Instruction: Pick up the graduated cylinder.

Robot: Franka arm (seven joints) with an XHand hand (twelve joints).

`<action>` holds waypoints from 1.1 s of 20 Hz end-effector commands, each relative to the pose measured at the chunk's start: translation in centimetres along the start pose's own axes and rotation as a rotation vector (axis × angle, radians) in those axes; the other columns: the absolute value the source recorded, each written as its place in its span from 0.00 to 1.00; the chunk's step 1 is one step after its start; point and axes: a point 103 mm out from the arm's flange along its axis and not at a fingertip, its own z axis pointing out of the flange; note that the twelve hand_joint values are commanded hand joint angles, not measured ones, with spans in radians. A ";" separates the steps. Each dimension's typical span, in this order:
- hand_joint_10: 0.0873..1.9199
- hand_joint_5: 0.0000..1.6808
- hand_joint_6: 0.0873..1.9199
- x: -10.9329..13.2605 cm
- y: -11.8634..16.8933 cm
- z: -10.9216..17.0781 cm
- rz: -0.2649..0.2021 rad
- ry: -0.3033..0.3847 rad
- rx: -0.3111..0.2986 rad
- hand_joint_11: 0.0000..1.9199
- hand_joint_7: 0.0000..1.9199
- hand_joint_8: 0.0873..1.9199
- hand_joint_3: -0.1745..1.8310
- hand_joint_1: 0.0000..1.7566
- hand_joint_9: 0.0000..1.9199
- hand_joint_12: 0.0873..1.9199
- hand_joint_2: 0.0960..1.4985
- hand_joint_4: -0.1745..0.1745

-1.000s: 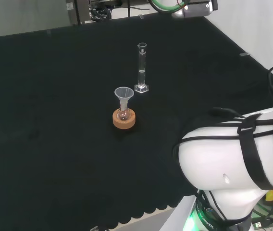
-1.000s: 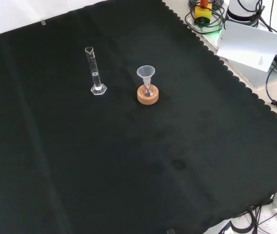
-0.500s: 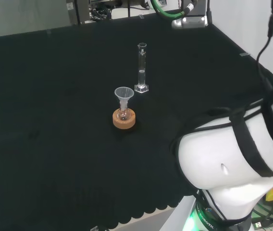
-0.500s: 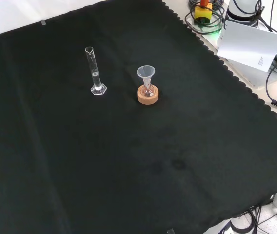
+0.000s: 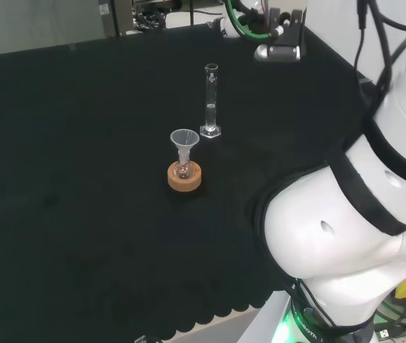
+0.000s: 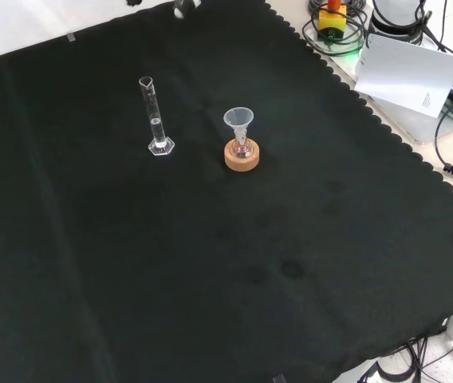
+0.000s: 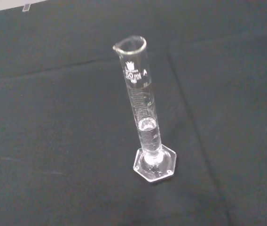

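**The hand comes down, the glass tube waits**

Since a second ago the big white robot arm has brought its hand down in the head view, and a small part of the hand has come in at the top edge of the front view. None of the glass things has moved.

The tall, thin, clear glass graduated cylinder stands straight up on the black cloth on its flat six-sided foot. A little clear liquid sits low inside it. Nothing touches it. In the front view the hand is at about 1 o'clock from the cylinder, well apart from it. So little of the hand shows that I cannot tell if its fingers are spread or curled.

In the head view, at about 7 o'clock from the cylinder and near it, is a round brown cork ring. A small clear glass flask sits in the ring, with a clear funnel in its neck.

The wrist view looks at the cylinder up close.
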 end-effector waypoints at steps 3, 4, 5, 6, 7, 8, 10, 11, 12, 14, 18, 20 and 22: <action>0.30 0.20 0.00 -2.1 3.9 4.2 -0.006 0.092 -0.025 0.05 0.04 0.29 0.06 0.21 0.15 0.71 0.80 0.32; 0.30 0.21 0.00 -2.1 4.0 4.6 -0.006 0.088 -0.019 0.05 0.04 0.29 0.06 0.22 0.15 0.71 0.80 0.32; 0.31 0.21 0.00 -2.0 4.1 5.1 -0.009 0.088 -0.014 0.05 0.04 0.29 0.06 0.22 0.15 0.71 0.80 0.32; 0.31 0.21 0.00 -2.0 4.1 5.5 -0.009 0.092 -0.013 0.05 0.04 0.29 0.06 0.22 0.15 0.71 0.80 0.32; 0.31 0.21 0.00 -2.1 4.2 5.8 -0.010 0.096 -0.009 0.05 0.04 0.29 0.06 0.22 0.15 0.71 0.80 0.32; 0.31 0.21 0.00 -2.1 4.3 6.2 -0.012 0.098 -0.005 0.05 0.05 0.29 0.06 0.22 0.15 0.71 0.80 0.32; 0.31 0.21 0.00 -2.1 4.3 7.0 -0.011 0.098 0.000 0.05 0.05 0.29 0.05 0.22 0.15 0.71 0.80 0.31; 0.31 0.21 0.00 -2.0 4.3 7.4 -0.011 0.099 0.008 0.05 0.05 0.29 0.05 0.22 0.15 0.71 0.80 0.31; 0.31 0.21 0.00 -1.9 4.3 7.8 0.004 0.093 0.008 0.05 0.05 0.29 0.05 0.23 0.15 0.71 0.80 0.31; 0.31 0.21 0.00 -1.8 4.4 8.6 0.005 0.097 0.014 0.05 0.04 0.29 0.05 0.23 0.15 0.71 0.79 0.31; 0.31 0.20 0.00 -1.7 4.7 9.8 0.004 0.107 0.037 0.05 0.03 0.29 0.05 0.23 0.14 0.71 0.79 0.31; 0.31 0.20 0.00 -1.8 4.8 10.2 0.000 0.113 0.038 0.05 0.03 0.29 0.05 0.23 0.14 0.71 0.79 0.31; 0.31 0.20 0.00 -1.9 4.9 10.7 -0.011 0.125 0.022 0.05 0.03 0.29 0.05 0.24 0.14 0.71 0.79 0.31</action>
